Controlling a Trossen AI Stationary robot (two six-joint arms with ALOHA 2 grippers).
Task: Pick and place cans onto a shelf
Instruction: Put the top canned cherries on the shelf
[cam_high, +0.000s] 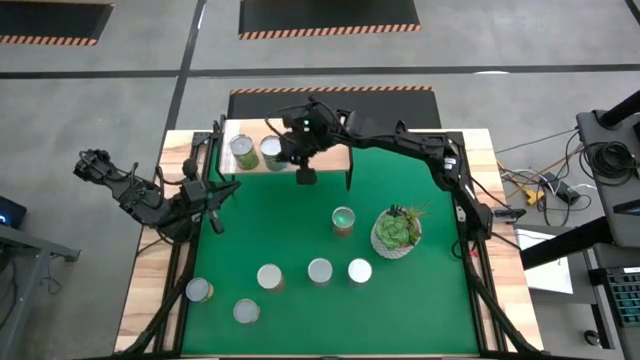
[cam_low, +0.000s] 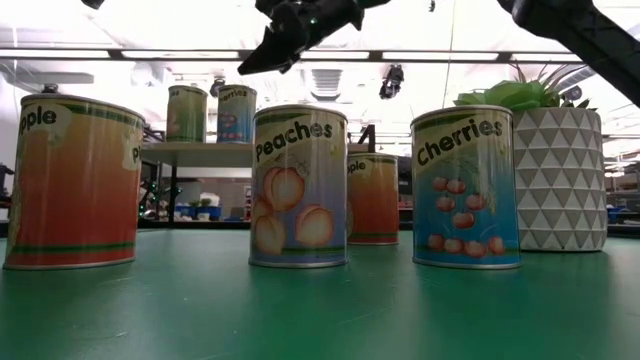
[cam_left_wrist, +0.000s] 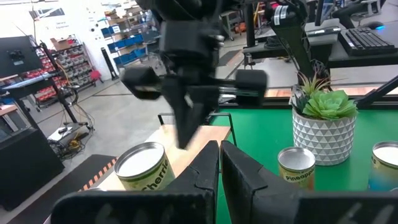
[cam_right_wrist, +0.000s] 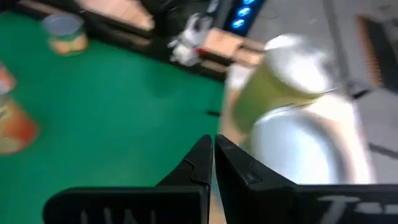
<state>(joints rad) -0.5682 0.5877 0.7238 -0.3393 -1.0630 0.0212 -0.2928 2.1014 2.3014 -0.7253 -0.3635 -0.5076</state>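
Overhead, table-level, two wrist cams; cans (cam_high: 320, 271) shared.

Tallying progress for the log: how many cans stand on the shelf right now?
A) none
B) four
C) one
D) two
D: the high view shows two cans side by side on the shelf, with the right gripper just beside them; six others remain on the mat.

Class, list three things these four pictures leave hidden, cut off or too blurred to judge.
1. Low view: the leftmost can has its label running out of sight round its side, reading only "pple".
2. Low view: the can behind the Peaches can is slightly hidden.
3. Right wrist view: the two shelf cans are blurred; labels unreadable.
4. High view: the right gripper hides part of the shelf.
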